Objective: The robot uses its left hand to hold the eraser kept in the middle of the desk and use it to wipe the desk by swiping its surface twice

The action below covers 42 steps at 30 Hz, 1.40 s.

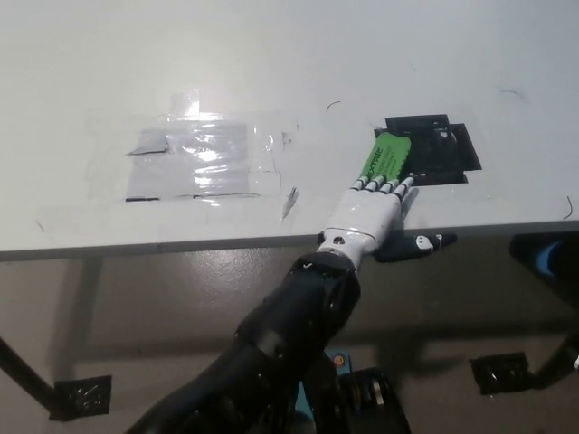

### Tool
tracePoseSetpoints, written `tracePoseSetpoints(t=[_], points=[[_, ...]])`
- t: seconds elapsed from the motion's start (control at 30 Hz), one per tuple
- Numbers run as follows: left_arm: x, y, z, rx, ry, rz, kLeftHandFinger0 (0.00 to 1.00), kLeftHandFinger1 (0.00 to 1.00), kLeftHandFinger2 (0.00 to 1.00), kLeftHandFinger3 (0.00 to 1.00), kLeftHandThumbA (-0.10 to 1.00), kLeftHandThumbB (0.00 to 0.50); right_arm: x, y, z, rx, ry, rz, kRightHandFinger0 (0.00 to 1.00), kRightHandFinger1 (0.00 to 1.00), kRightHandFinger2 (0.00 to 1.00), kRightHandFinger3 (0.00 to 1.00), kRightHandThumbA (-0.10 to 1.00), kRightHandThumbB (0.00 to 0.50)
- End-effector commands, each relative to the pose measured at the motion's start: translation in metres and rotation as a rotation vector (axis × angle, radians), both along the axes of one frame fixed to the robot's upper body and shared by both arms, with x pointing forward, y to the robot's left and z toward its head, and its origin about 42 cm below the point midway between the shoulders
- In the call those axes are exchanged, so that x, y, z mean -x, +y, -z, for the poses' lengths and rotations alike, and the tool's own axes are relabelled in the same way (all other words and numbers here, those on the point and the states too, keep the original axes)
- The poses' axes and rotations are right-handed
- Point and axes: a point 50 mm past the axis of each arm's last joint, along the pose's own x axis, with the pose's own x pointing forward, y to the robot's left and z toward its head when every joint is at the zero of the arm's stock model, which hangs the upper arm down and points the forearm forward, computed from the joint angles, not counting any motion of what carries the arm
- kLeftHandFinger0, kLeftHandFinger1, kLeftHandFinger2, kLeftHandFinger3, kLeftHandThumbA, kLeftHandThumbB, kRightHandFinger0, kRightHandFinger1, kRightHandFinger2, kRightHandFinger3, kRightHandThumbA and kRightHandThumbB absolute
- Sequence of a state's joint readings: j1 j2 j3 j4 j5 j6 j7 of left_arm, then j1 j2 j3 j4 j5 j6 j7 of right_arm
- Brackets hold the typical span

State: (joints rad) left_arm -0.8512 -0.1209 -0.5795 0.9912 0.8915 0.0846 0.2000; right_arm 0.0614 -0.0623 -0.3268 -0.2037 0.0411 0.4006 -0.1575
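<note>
The green eraser (387,155) lies on the white desk (271,54), right of centre, its far end against a black taped square (441,146). My white left hand (369,212) reaches over the desk's front edge. Its fingertips (384,187) press down on the eraser's near end, and the thumb sticks out to the right past the edge. The dark forearm runs down to the picture's lower left. My right hand does not show.
A patch of shiny clear tape (194,155) covers the desk's left middle. Small pen marks (335,105) dot the surface. The desk's front edge (163,244) crosses the picture. A black and blue object (545,256) sits below the desk at the right.
</note>
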Motion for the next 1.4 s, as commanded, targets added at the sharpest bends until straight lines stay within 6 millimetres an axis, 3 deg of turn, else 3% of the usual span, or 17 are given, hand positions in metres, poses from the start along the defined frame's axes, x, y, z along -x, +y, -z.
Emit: tracePoseSetpoints(t=[0.0, 0.2, 0.43, 0.5, 0.7, 0.77, 0.97, 1.07, 1.13, 1.17, 1.23, 1.27, 1.37], points=[[0.037, 0.094, 0.114, -0.134, 0.471, -0.189, 1.0, 1.0, 1.0, 1.0, 1.0, 0.409, -0.004, -0.008, -0.022, 0.074, -0.087, 0.027, 1.0, 1.0, 1.0, 1.0, 1.0, 0.018], [0.048, 0.153, 0.133, -0.059, 0.507, -0.346, 1.0, 1.0, 1.0, 1.0, 1.0, 0.361, 0.001, -0.013, -0.02, 0.075, -0.075, 0.037, 1.0, 1.0, 1.0, 1.0, 1.0, 0.021], [0.068, 0.21, 0.149, 0.054, 0.564, -0.532, 1.0, 1.0, 1.0, 1.0, 1.0, 0.365, 0.004, -0.016, -0.018, 0.068, -0.079, 0.051, 1.0, 1.0, 1.0, 1.0, 1.0, 0.0], [0.071, 0.213, 0.15, 0.08, 0.564, -0.542, 1.0, 1.0, 1.0, 1.0, 1.0, 0.356, 0.005, -0.017, -0.017, 0.07, -0.077, 0.053, 1.0, 1.0, 1.0, 1.0, 1.0, 0.0], [0.084, 0.231, 0.157, 0.14, 0.592, -0.637, 1.0, 1.0, 1.0, 1.0, 1.0, 0.428, 0.007, -0.017, -0.016, 0.071, -0.072, 0.054, 1.0, 1.0, 1.0, 1.0, 1.0, 0.0], [0.091, 0.239, 0.162, 0.17, 0.615, -0.686, 1.0, 1.0, 1.0, 1.0, 1.0, 0.389, 0.006, -0.017, -0.015, 0.06, -0.078, 0.048, 1.0, 1.0, 1.0, 1.0, 1.0, 0.005], [0.096, 0.257, 0.164, 0.154, 0.604, -0.705, 1.0, 1.0, 1.0, 1.0, 1.0, 0.39, 0.01, -0.019, -0.015, 0.069, -0.064, 0.059, 1.0, 1.0, 1.0, 1.0, 1.0, 0.0], [0.098, 0.269, 0.162, 0.123, 0.589, -0.711, 1.0, 1.0, 1.0, 1.0, 1.0, 0.463, 0.01, -0.018, -0.014, 0.059, -0.069, 0.064, 1.0, 1.0, 1.0, 1.0, 1.0, 0.009], [0.096, 0.277, 0.163, 0.103, 0.596, -0.727, 1.0, 1.0, 1.0, 1.0, 1.0, 0.451, 0.011, -0.018, -0.014, 0.059, -0.064, 0.065, 1.0, 1.0, 1.0, 1.0, 1.0, 0.008], [0.097, 0.283, 0.162, 0.088, 0.592, -0.737, 1.0, 1.0, 1.0, 1.0, 1.0, 0.418, 0.012, -0.018, -0.013, 0.053, -0.064, 0.063, 1.0, 1.0, 1.0, 1.0, 1.0, 0.012], [0.098, 0.285, 0.162, 0.081, 0.592, -0.739, 1.0, 1.0, 1.0, 1.0, 1.0, 0.414, 0.014, -0.019, -0.012, 0.05, -0.062, 0.064, 1.0, 1.0, 1.0, 1.0, 1.0, 0.011], [0.101, 0.289, 0.16, 0.061, 0.581, -0.754, 1.0, 1.0, 1.0, 1.0, 1.0, 0.379, 0.015, -0.02, -0.012, 0.047, -0.062, 0.075, 1.0, 1.0, 1.0, 1.0, 1.0, 0.008], [0.106, 0.302, 0.158, 0.077, 0.573, -0.766, 1.0, 1.0, 1.0, 1.0, 1.0, 0.37, 0.015, -0.022, -0.012, 0.047, -0.06, 0.083, 1.0, 1.0, 1.0, 1.0, 1.0, 0.008]])
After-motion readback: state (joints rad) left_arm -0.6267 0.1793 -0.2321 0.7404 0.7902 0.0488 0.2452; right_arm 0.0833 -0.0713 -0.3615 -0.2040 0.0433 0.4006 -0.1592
